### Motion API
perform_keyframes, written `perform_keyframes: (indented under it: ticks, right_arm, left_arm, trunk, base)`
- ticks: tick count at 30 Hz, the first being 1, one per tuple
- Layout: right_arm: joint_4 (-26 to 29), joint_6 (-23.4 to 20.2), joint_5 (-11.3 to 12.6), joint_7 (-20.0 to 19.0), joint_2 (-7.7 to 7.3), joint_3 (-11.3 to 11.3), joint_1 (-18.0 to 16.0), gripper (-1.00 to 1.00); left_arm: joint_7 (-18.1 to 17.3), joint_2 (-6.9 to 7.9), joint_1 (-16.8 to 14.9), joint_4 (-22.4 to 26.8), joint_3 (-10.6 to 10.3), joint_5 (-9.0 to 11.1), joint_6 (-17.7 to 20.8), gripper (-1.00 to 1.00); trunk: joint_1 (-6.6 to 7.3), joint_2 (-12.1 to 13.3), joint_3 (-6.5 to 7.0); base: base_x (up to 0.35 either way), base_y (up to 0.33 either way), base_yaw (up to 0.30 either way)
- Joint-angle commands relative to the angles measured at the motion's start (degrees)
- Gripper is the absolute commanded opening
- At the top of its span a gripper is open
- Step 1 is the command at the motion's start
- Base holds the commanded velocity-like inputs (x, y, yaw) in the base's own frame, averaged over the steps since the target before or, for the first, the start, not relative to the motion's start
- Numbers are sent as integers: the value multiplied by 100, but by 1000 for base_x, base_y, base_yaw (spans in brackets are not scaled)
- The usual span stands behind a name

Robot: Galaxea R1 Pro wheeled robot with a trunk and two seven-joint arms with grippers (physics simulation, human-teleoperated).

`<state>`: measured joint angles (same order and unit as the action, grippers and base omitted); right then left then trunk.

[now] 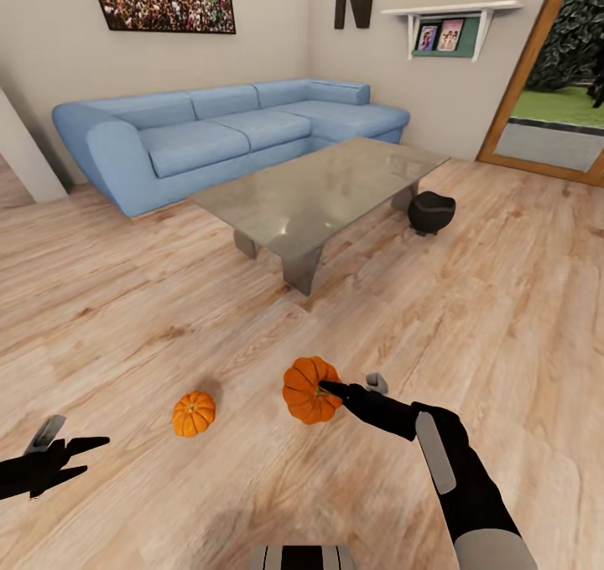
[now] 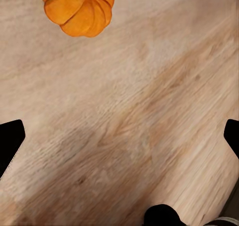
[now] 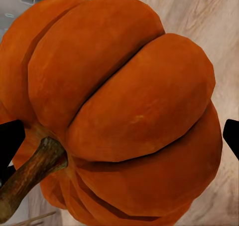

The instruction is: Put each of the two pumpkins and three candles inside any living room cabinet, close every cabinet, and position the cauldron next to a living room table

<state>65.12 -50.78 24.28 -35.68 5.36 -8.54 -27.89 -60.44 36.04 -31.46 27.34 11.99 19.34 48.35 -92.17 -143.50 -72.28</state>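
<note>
Two orange pumpkins show on the light wood floor area. The larger-looking pumpkin (image 1: 307, 391) is tilted, stem sideways, with my right gripper (image 1: 347, 386) shut on it; up close the pumpkin (image 3: 124, 106) spans the whole gap of the right gripper (image 3: 119, 136). The other pumpkin (image 1: 193, 413) sits upright on the floor, also seen as the pumpkin (image 2: 77, 9) ahead of my left gripper (image 2: 119, 138). That left gripper (image 1: 77, 455) is open, low at the left, holding nothing. The black cauldron (image 1: 431, 211) stands on the floor touching distance from the grey table (image 1: 319, 193), at its right end.
A blue corner sofa (image 1: 226, 134) runs behind the table along the wall. A wall shelf (image 1: 449, 25) hangs at the back right, beside an open wood-framed doorway (image 1: 549, 126). Bare plank floor (image 1: 470, 327) stretches between me and the table.
</note>
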Motion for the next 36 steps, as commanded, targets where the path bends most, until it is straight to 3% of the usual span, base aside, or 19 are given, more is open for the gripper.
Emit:
perform_keyframes:
  ticks: [1, 10, 14, 22, 24, 28, 30, 33, 36]
  right_arm:
    - [-1, -6, 25, 3, 0, 1, 1, -100]
    - [-25, 26, -12, 3, 136, 7, -6, -100]
    - [-30, 65, -16, 32, 149, 366, -14, -100]
    - [-34, 257, -1, 34, 152, 615, -15, -100]
    - [-27, 270, 0, 36, 155, 741, -15, -100]
    - [-8, 264, 39, 35, 153, 877, -15, -100]
    - [9, 253, 46, 40, 151, 895, -15, -100]
    - [26, 231, 55, 32, 150, 910, -15, -100]
    - [34, 207, 60, 28, 150, 920, -15, -100]
  left_arm:
    - [1, -2, 0, 0, 2, 0, -7, 100]
    - [6, -42, 0, 0, 85, 0, -18, 100]
    - [6, -44, 0, 0, 113, 0, -19, 100]
    - [82, -56, 0, -20, 120, 0, -64, 100]
    - [563, -129, 0, -36, 223, 8, -276, 100]
    - [1738, -464, 0, -43, 909, 12, -530, 100]
    - [2182, -692, 0, -44, 1137, -2, -581, 100]
    - [2643, -1028, 0, -44, 1250, -10, -758, 100]
    - [2915, -1179, 0, -80, 1286, 10, -933, 100]
  trunk:
    - [0, 0, 0]
    - [0, 0, 0]
    - [0, 0, 0]
    - [0, 0, 0]
    - [0, 0, 0]
    - [0, 0, 0]
    - [0, 0, 0]
    - [0, 0, 0]
    - [0, 0, 0]
  base:
    - [120, 29, 0]
    - [135, 80, 0]
    - [258, 175, 0]
    - [269, 71, 0]
    - [253, -144, 0]
    - [92, -64, 0]
    - [22, -15, 0]
    - [7, -5, 0]
    - [2, -1, 0]
